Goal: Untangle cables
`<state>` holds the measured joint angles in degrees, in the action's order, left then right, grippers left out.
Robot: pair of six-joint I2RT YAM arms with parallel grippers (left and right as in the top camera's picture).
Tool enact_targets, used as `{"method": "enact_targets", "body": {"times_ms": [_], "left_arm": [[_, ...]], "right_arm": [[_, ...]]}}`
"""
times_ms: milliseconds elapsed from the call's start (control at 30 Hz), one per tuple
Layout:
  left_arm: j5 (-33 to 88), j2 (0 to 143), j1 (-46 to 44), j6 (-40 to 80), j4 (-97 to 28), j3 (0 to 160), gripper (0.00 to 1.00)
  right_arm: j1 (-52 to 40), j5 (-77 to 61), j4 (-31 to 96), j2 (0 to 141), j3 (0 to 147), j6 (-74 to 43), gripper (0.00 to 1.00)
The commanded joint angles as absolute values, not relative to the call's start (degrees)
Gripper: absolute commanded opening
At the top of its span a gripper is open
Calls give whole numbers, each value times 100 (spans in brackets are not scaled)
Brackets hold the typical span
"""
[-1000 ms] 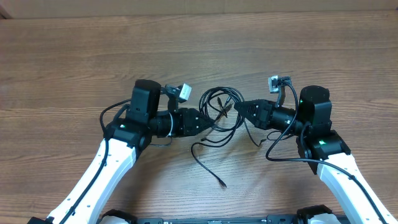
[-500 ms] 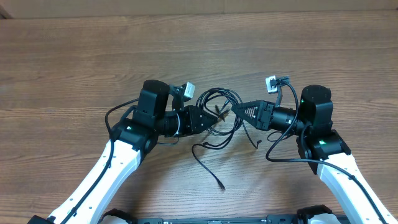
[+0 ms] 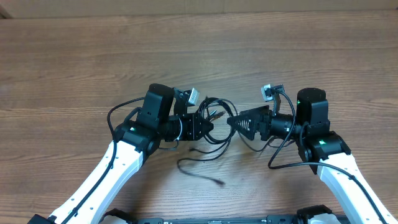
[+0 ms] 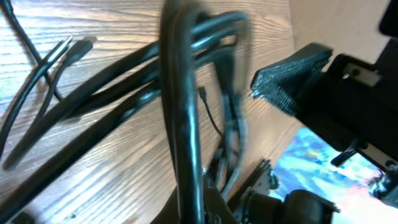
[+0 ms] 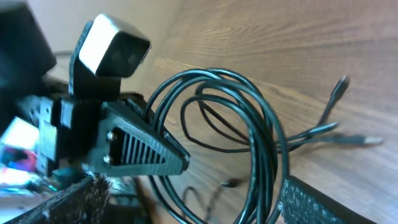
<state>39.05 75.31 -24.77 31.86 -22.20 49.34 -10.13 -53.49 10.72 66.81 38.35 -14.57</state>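
The cables (image 3: 219, 118) are thin black cords coiled in a loose bundle at the table's middle, between my two grippers. One loose strand (image 3: 202, 168) trails toward the front and ends in a small plug. My left gripper (image 3: 208, 124) is shut on the left side of the bundle; a thick blurred strand of the cables (image 4: 180, 112) runs up from its jaws. My right gripper (image 3: 233, 122) stands open just right of the coil. In the right wrist view the cables (image 5: 252, 130) hang between the spread fingers (image 5: 323, 202) without being pinched, with plug ends (image 5: 341, 82) lying on the wood beyond.
The wooden table (image 3: 199, 50) stretches bare behind the arms. The two grippers face each other a finger's width apart; the left gripper's ribbed finger (image 5: 140, 149) and its wrist camera (image 5: 112, 40) fill the left of the right wrist view.
My left gripper has closed on the bundle. My right gripper has opened and let the cables go. The trailing strand has shifted left.
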Motion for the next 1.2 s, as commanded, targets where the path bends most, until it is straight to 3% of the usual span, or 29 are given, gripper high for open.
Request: {"method": "enact_targets", "body": {"times_ms": [0, 167, 333, 467, 600, 700, 833, 867, 933, 1033, 1100, 1133, 1167], "left_arm": [[4331, 7494, -2517, 2786, -2241, 4965, 4], [5017, 7494, -2519, 3050, -2082, 4965, 4], [5131, 7494, -2526, 3087, -2032, 4965, 4], [5127, 7494, -2672, 3089, -2025, 4967, 4], [5127, 7494, -2838, 3159, -1903, 4967, 4], [5072, 7494, -2886, 3179, -1859, 4965, 4], [5096, 7494, -2895, 3242, -1857, 4967, 4], [5109, 7494, -2897, 3284, -1855, 4967, 4], [5118, 7494, -2950, 3343, -1811, 4967, 4], [5103, 7494, -3146, 3341, -1632, 4965, 4], [5107, 7494, -3216, 3343, -1503, 4965, 4], [5089, 7494, -3258, 3343, -1400, 4965, 4], [5065, 7494, -3267, 3345, -1363, 4965, 5]], "right_arm": [[-1004, -4960, 1114, 6643, 3865, -117, 86], [-1007, -4827, 1138, 6654, 3865, 1225, 77], [-1007, -4307, 1120, 6667, 3865, 1411, 72], [-1011, -4309, 1109, 6718, 3865, 2137, 86], [-1011, -4311, 1085, 6862, 3865, 2460, 86], [-1011, -4311, 1083, 6882, 3865, 2453, 69], [-1011, -4357, 1085, 6882, 3865, 2453, 58], [-1011, -4379, 1085, 6882, 3865, 2451, 58], [-1011, -4379, 1090, 6882, 3865, 2451, 78], [-1011, -4379, 1090, 6882, 3865, 2451, 79], [-1011, -4418, 1090, 6882, 3865, 2453, 74], [-1011, -4418, 1090, 6882, 3865, 2451, 55], [-1011, -4418, 1090, 6882, 3865, 2451, 47]]}}
